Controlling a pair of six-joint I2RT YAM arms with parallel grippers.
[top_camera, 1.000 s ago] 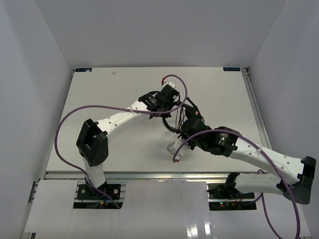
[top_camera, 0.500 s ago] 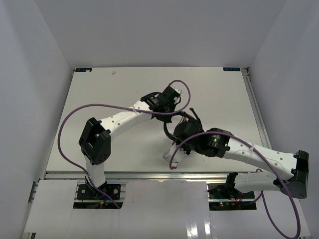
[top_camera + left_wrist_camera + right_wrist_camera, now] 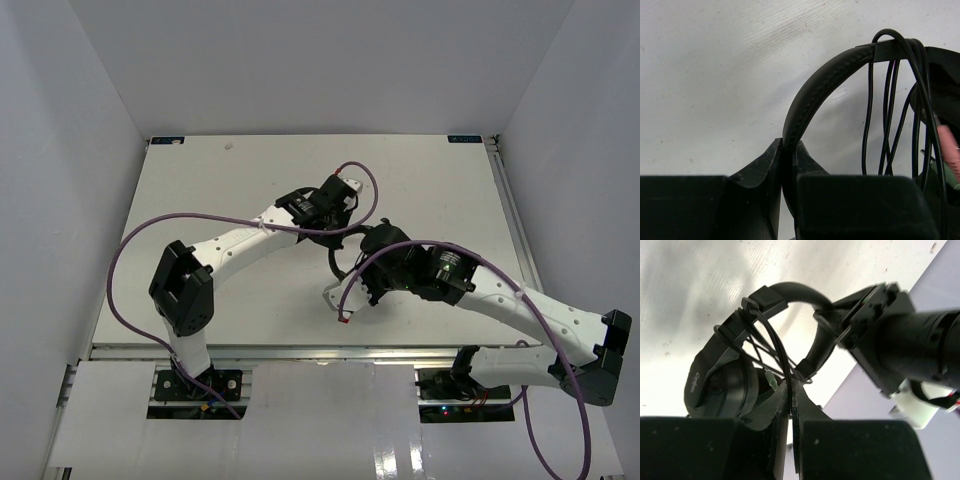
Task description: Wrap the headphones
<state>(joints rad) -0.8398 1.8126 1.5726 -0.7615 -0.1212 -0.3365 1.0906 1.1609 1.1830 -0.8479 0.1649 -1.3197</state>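
Since half a second ago, the right arm's wrist has swung a little toward the far right. The left arm's elbow has sunk slightly toward the near edge, while its wrist sits much where it was.

In the top view the headphones (image 3: 337, 262) are mid-bench (image 3: 230, 190), between the two wrists. They are mostly hidden by the black wrist bodies and a purple cable (image 3: 200, 215), and only a dark arc shows. Whether any part rests on the bench cannot be told from there.

The left gripper (image 3: 789, 145) has its jaws closed tight on the padded headband (image 3: 815, 85), which arches up and to the right from between them. Several loops of thin black cord (image 3: 888, 110) hang over the far end of the headband. A pink plug (image 3: 947, 150) is cut off at the right edge, with a blurred green one just under it.

The right gripper (image 3: 791, 390) has its jaws pinched together on a strand of the cord, which runs up to the wraps around the headband's slider. One earcup (image 3: 720, 385) lies just left of the jaws, its lower part hidden behind them. The other earcup is partly visible at the lower right edge of the left wrist view.
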